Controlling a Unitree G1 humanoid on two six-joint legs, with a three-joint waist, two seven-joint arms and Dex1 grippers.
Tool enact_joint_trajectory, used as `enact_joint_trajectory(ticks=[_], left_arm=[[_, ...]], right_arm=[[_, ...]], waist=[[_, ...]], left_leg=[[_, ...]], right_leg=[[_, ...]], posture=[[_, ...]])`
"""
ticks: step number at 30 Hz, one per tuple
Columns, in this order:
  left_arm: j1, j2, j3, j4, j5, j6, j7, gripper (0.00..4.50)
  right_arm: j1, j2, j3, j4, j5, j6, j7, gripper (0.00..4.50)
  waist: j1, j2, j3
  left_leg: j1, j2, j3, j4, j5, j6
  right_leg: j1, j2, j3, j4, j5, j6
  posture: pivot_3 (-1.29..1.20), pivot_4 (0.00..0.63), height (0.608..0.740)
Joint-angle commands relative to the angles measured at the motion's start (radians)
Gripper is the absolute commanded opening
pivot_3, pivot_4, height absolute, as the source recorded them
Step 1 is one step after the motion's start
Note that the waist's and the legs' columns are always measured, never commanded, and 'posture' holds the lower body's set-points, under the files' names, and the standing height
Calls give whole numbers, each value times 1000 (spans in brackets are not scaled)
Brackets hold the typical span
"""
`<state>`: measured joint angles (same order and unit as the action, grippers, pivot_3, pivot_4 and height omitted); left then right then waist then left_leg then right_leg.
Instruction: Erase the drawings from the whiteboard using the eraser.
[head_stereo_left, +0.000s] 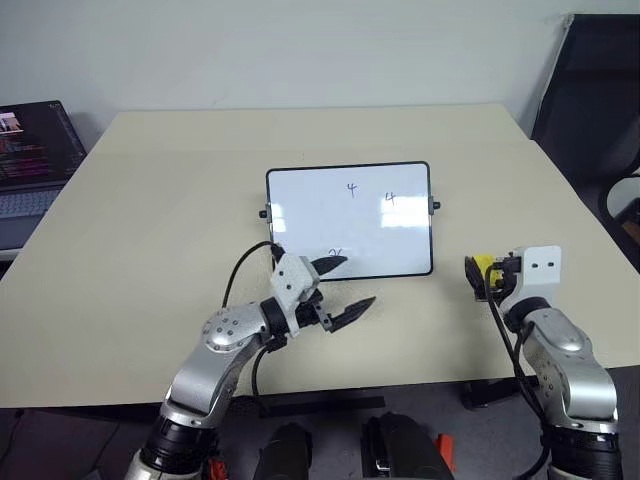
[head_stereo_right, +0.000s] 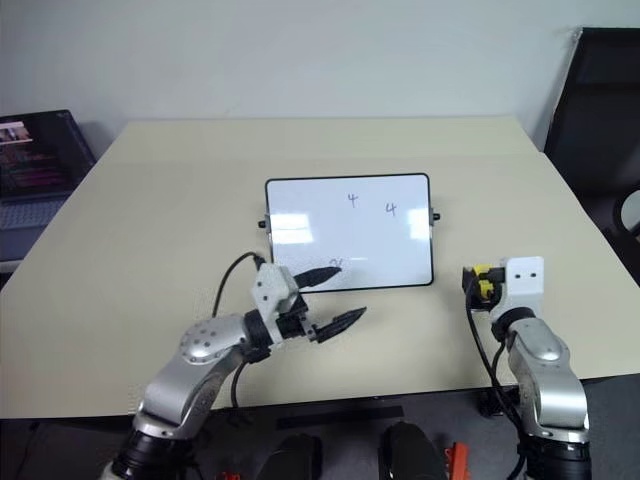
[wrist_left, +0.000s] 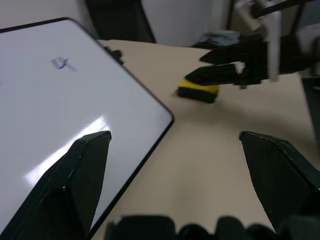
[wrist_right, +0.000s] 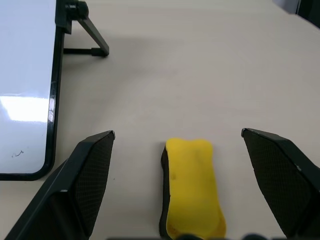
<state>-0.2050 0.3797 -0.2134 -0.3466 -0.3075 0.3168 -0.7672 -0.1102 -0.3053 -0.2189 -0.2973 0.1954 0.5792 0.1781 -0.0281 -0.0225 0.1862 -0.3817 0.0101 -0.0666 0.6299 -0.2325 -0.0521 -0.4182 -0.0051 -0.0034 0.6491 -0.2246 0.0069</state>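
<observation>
A wide beige table (head_stereo_left: 150, 230) with rounded corners takes up most of the scene. At its far left edge sits an open laptop (head_stereo_left: 30, 160), its screen lit with dark windows and lines of coloured text, its grey keyboard just below. Behind the table rises a plain pale wall (head_stereo_left: 300, 50). At the far right corner stands a black office chair (head_stereo_left: 590, 100), its tall dark back close to the table's edge. Beside the chair, lower down, lies something pale and rounded (head_stereo_left: 625, 200), too cut off to identify. Beneath the table's near edge the floor (head_stereo_left: 90, 440) is dark grey.
</observation>
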Motion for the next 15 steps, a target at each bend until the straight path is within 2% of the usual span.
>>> enact_joint_trajectory(ticks=[1, 9, 15], left_arm=[[-48, 16, -43, 12, -1, -27, -73, 4500], [-93, 16, -50, 68, 12, -64, -110, 4500], [-79, 16, -61, 79, 29, -89, -123, 4500]], right_arm=[[-43, -10, -29, 11, 38, 49, 8, 4460], [-67, -28, -41, 13, 56, 115, 2, 4460], [-77, -32, -42, 28, 62, 133, -7, 4460]], waist=[[-1, 0, 0], [-2, 0, 0], [-2, 0, 0]], left_leg=[[0, 0, 0, 0, 0, 0], [0, -1, 2, 0, 0, 0], [0, -1, 4, 0, 0, 0]], right_leg=[[0, 0, 1, 0, 0, 0], [-1, 6, 16, 0, 0, 0], [-1, 6, 19, 0, 1, 1]], posture=[[0, 150, 740], [0, 150, 740], [0, 150, 740]])
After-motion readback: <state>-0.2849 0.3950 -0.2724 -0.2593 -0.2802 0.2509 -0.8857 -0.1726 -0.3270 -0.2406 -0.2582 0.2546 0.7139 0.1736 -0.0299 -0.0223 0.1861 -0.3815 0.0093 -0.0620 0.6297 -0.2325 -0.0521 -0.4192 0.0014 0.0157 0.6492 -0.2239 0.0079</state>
